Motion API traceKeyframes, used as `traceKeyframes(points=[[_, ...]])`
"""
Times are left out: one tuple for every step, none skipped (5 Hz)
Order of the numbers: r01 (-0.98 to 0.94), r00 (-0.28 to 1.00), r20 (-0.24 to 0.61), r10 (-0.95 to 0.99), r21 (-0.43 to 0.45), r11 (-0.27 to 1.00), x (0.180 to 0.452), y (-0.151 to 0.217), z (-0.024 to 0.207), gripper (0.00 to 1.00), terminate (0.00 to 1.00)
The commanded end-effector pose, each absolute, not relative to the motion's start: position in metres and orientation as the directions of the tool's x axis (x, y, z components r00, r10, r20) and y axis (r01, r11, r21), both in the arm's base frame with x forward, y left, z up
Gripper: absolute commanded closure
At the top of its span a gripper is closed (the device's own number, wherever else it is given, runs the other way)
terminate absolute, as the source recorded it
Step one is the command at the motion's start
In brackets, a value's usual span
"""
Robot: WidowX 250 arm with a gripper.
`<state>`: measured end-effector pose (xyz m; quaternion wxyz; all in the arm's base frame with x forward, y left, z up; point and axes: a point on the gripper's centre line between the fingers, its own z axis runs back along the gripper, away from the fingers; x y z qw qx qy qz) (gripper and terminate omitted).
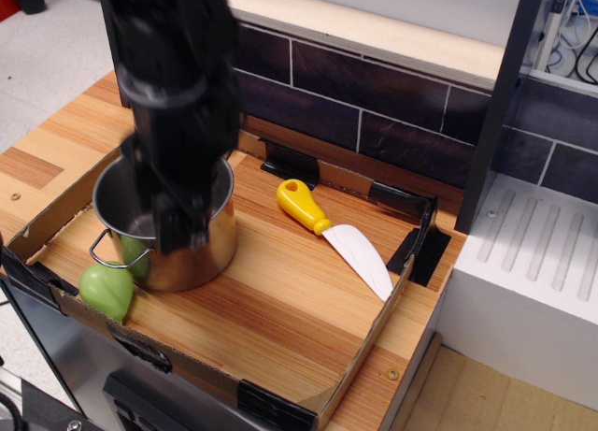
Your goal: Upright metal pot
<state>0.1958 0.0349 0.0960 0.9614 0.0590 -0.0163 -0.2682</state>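
Note:
The metal pot [213, 251] stands upright, mouth up, at the left of the shallow cardboard tray [308, 394]. It is shiny steel, and a thin wire loop handle [101, 253] sticks out on its left. My black gripper [179, 233] hangs over the pot's near rim, blurred by motion. It hides part of the rim and the pot's inside. The blur hides how the jaws stand and whether they touch the rim.
A green fruit [106, 291] lies against the pot's front left, at the tray's edge. A yellow-handled knife [301, 205] with a white blade lies to the pot's right. A dark tiled wall runs behind, and a white ribbed unit [533, 272] stands at the right.

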Motion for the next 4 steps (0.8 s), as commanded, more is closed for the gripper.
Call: traceKeyframes(points=[[0.42,0.867,0.212,-0.45,0.173,0.891,0.221,0.042,0.192,0.0,0.0],[0.335,0.893,0.256,-0.37,0.172,0.926,0.244,0.048,0.213,0.0,0.0],[0.335,0.893,0.256,-0.37,0.172,0.926,0.244,0.048,0.213,0.0,0.0],[0.335,0.893,0.256,-0.37,0.172,0.926,0.244,0.048,0.213,0.0,1.0]])
